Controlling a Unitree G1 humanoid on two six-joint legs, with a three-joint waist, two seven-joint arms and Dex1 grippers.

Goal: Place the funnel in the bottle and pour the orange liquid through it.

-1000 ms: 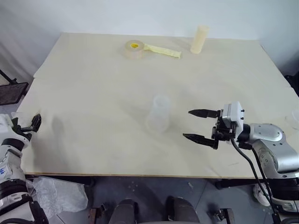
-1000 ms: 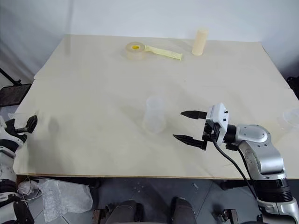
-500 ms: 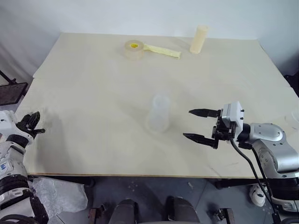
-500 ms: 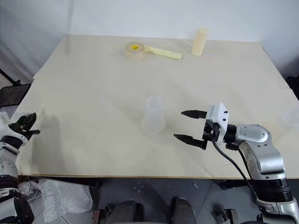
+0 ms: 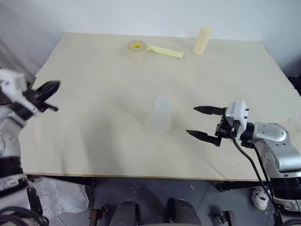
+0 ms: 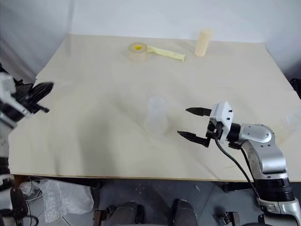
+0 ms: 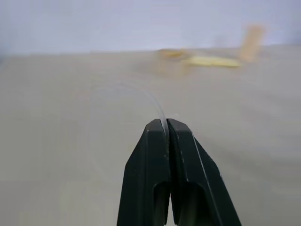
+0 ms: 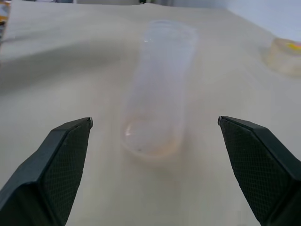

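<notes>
Left wrist view | left end effector point(image 7: 168, 123) risen, now pinching funnel point(image 7: 141, 96) rim | right point(image 5: 203, 122) apart

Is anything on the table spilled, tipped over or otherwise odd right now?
Nothing looks spilled. The bottle stands upright mid-table, the cream cylinder upright at the far edge. One oddity: the tape roll has a yellow strip trailing loose across the table.

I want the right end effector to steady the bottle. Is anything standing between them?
Nothing visible. Only bare table lies between the open right end effector and the bottle, which stands upright just ahead of its fingers.
</notes>
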